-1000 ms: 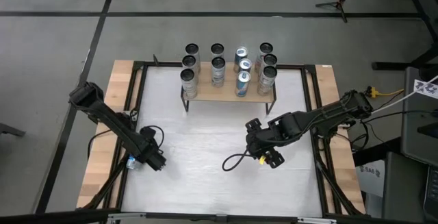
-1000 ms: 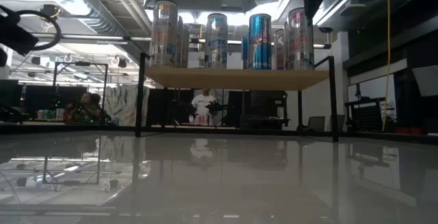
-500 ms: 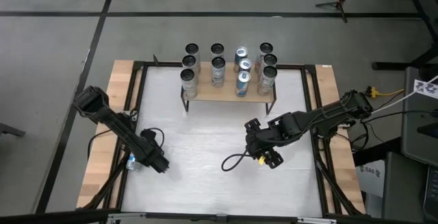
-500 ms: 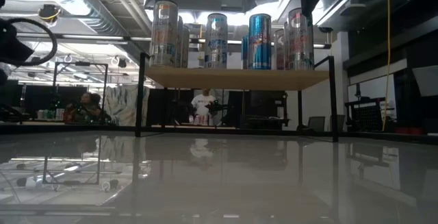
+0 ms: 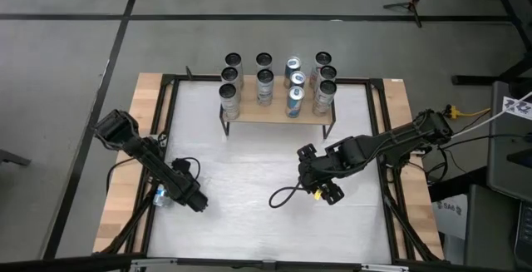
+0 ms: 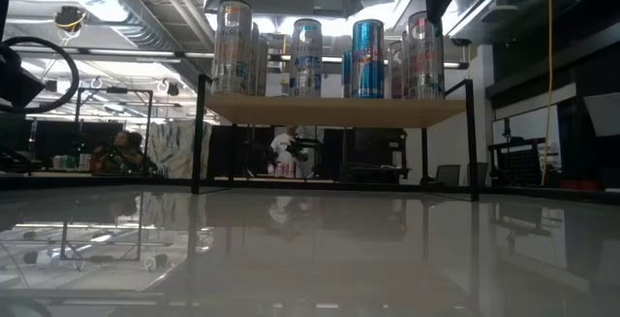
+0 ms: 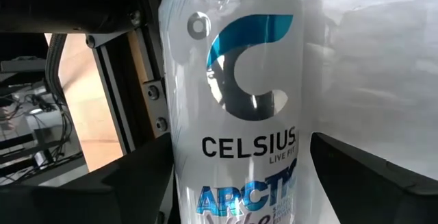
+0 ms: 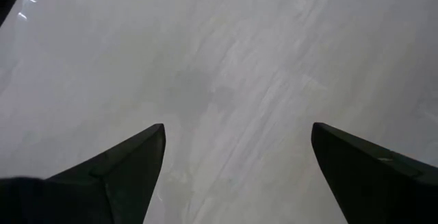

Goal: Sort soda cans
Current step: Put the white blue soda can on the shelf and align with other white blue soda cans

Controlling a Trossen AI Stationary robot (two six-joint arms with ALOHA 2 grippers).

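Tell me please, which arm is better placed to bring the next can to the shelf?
Left. The left gripper already has a Celsius can between its fingers at the table's left edge. The right gripper is open over bare table, holding nothing.

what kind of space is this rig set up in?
Likely a robotics lab or workshop. The low view shows exposed ceiling ducts and a person at a bench behind. The table sits in a black frame, with soda cans on a small shelf.
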